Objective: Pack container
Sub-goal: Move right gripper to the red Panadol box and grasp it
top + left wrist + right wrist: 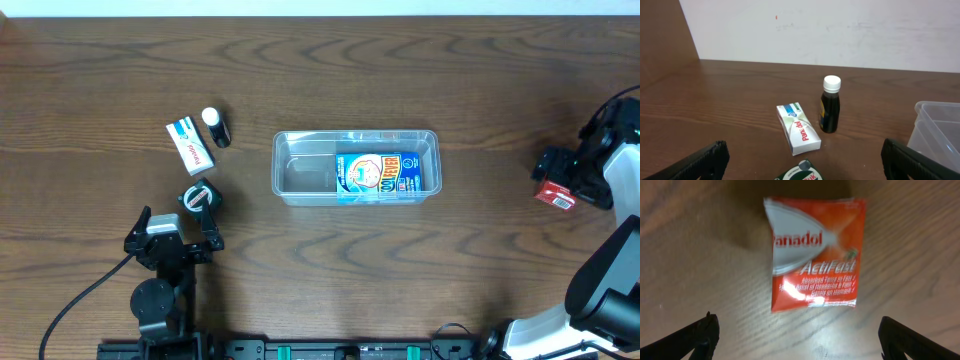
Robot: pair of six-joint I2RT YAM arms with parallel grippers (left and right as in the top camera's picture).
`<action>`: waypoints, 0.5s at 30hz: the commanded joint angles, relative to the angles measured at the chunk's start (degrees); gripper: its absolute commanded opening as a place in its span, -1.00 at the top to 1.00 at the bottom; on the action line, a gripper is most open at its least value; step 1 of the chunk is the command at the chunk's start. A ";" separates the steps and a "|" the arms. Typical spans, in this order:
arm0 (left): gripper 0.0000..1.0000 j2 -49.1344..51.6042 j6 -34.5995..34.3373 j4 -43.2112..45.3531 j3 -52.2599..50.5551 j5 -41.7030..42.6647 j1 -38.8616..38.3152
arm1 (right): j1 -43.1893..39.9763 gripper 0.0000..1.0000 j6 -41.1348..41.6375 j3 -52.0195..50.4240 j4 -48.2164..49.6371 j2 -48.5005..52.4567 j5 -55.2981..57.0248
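Note:
The clear plastic container point(300, 170) stands mid-table with a blue box point(375, 175) lying in its right half; its corner shows in the left wrist view point(940, 130). My left gripper point(197, 232) is open and empty just in front of a square green ointment box point(198, 197), seen at the bottom of its wrist view point(800, 172). A white Panadol box point(797, 127) and a dark bottle with a white cap point(830, 107) lie beyond. My right gripper point(797, 340) is open over a red Panadol ActiFast box point(812, 255) at the far right point(555, 193).
The white box point(190, 143) and the dark bottle point(215, 127) sit at the left of the container. A pale wall rises behind the table's far edge in the left wrist view point(815, 30).

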 commanded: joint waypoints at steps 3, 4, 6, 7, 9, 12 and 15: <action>-0.96 -0.31 0.39 -2.08 -0.87 0.61 0.02 | -0.74 -0.99 -0.83 -0.17 1.66 -0.37 1.36; -0.96 -0.31 0.39 -2.08 -0.87 0.63 0.02 | -0.74 -0.99 -1.20 -0.17 1.84 -0.37 1.36; -0.96 -0.31 0.37 -2.08 -0.87 0.63 0.02 | -0.92 -0.98 -1.36 -0.17 2.40 -0.33 1.33; -0.96 -0.31 0.39 -2.08 -0.87 0.61 0.02 | -1.07 -0.98 -1.49 -0.17 2.82 -0.28 1.07; -0.96 -0.31 0.37 -2.08 -0.87 0.61 0.02 | -1.55 -0.99 -1.57 -0.17 3.87 -0.17 0.83; -0.96 -0.31 0.37 -2.08 -0.87 0.63 0.02 | -2.93 -0.99 -1.57 -0.17 4.35 0.00 -0.57; -0.96 -0.31 0.37 -2.08 -0.87 0.61 0.02 | -4.63 -0.99 -2.40 -0.20 4.57 0.42 -5.25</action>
